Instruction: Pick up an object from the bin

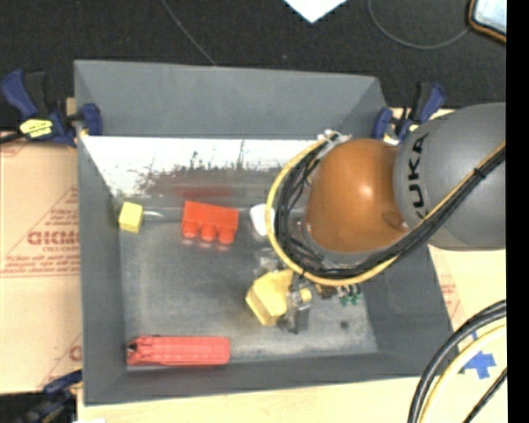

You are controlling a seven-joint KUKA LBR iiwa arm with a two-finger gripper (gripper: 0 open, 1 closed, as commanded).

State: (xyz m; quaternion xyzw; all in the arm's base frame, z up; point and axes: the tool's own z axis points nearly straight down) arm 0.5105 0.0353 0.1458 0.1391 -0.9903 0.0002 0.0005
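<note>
Nearest, along the front wall of the bin (247, 382) at the left, a long flat red piece (178, 351) lies well apart from the arm, so it does not crowd the work. Further in, right of centre, a pale yellow block (266, 300) sits tilted on the bin floor. The fingers (294, 315) hang touching or just beside its right edge, probably because this block is the chosen pick. How far open they stand I cannot tell (the orange wrist cover (353, 196) and its cables hide them), nor whether the block is between them. Beyond, toward the back wall, a red studded brick (210, 221) and a small yellow cube (130, 217) lie loose, clear of the arm.
</note>
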